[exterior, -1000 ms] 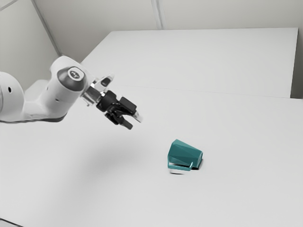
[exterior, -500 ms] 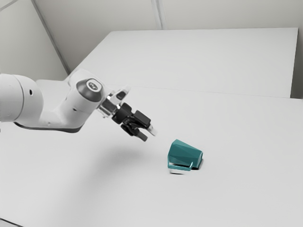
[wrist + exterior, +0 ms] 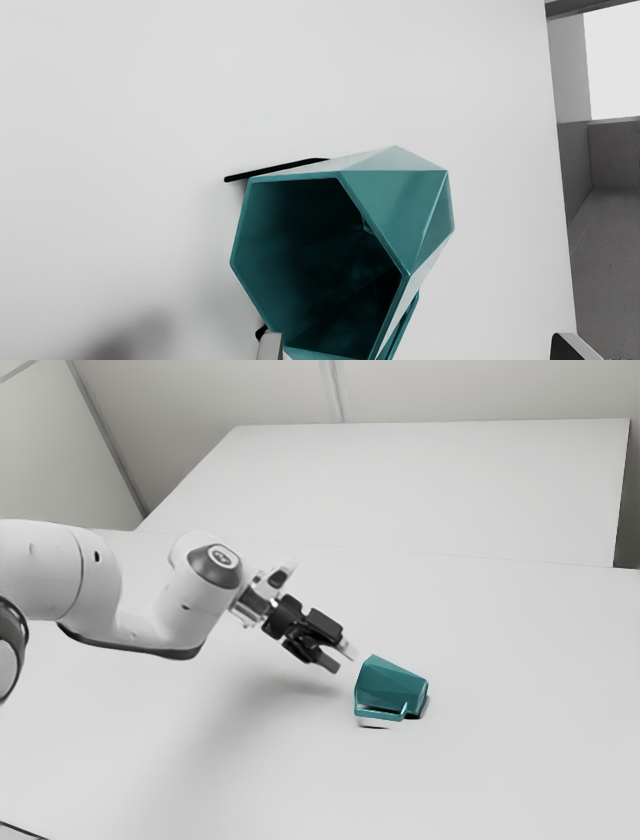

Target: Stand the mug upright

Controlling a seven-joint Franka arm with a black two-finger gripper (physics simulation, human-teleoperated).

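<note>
Teal faceted mug [image 3: 392, 685] on its side on the surface [image 3: 500, 760], its mouth toward the released, empty jaws.
In the exterior view the jaws stand parted close by the mug's wide end, and the handle [image 3: 380, 714] lies along the side facing the camera. The walls look stiff, so they should bear a firm pinch without giving; the smooth, slanting facets could slip, and if it is ceramic, a knock might chip it. Its weight I can't read, though it is likely modest. In the wrist view the rim [image 3: 371, 225] offers the best hold, I judge: one finger inside the mouth, one outside, away from the handle. One fingertip [image 3: 270, 346] overlaps the rim's edge; whether they touch, I can't tell. Righting it means turning it onto its narrow end.
</note>
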